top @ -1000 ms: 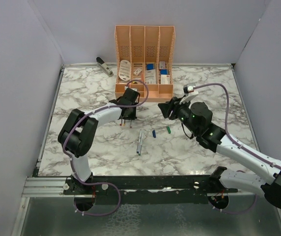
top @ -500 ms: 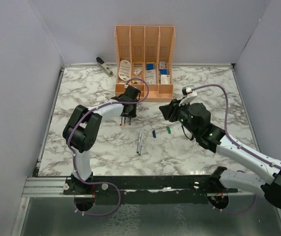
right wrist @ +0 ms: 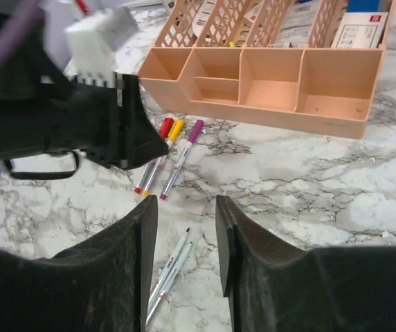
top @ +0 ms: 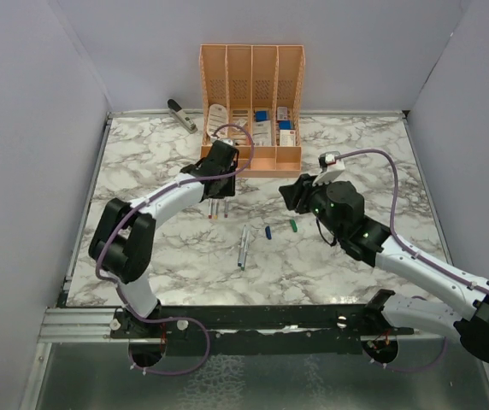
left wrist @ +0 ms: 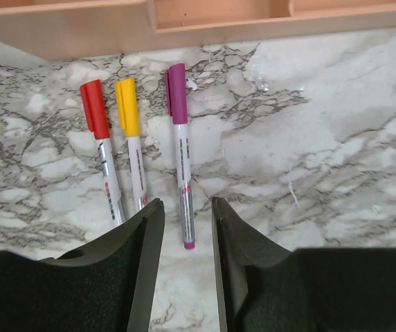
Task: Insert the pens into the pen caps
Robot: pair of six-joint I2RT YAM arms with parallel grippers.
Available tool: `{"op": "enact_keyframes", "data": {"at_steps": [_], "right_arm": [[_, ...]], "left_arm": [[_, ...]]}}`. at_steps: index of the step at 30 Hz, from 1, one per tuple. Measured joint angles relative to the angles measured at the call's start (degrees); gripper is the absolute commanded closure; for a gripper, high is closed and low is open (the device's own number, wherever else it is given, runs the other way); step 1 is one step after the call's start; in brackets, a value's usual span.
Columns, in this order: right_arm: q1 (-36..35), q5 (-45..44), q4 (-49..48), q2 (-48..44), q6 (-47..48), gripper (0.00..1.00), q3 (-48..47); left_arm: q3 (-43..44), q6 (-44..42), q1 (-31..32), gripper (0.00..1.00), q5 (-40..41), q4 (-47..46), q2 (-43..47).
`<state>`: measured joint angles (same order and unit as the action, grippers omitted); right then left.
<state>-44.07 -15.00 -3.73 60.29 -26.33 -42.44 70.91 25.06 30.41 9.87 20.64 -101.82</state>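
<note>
Three pens lie capped just ahead of the parted, empty left gripper; the right gripper, likewise parted and empty, must next grasp a loose cap near it.

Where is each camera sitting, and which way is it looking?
Top camera: high above and behind the robot, looking down on the marble table; the left arm and right arm both show.
Left wrist camera: on the left arm, looking down at three capped pens; the open left claw shows at the bottom.
Right wrist camera: on the right arm, looking forward at the orange organizer; the open right claw shows, plus the left arm's end.
Shared: both wrist views show the capped pens beside the organizer.
</note>
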Motion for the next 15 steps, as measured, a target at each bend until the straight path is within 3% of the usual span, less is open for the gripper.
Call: {"op": "enact_keyframes", "data": {"at_steps": [3, 6, 9, 15], "right_arm": [[0.0, -2.0, 0.9, 0.3, -1.4, 0.42, 0.0], [0.0, -3.7, 2.6, 1.2, -3.8, 0.33, 0.0], [0.0, -4.6, 3.8, 1.7, -6.1, 0.08, 0.7], [0.0, -7.3, 5.4, 0.6, -9.7, 0.04, 2.6]], "left_arm": [[-2.5, 0.1, 0.4, 0.64, -0.4, -0.4, 6.4], [-6.0, 0.6, 1.4, 0.66, -1.3, -0.7, 12.5], [-9.7, 1.3, 3.2, 0.66, -2.5, -0.8, 15.8], [-14.5, 2.6, 7.2, 0.68, -4.6, 1.9, 16.2]]}}
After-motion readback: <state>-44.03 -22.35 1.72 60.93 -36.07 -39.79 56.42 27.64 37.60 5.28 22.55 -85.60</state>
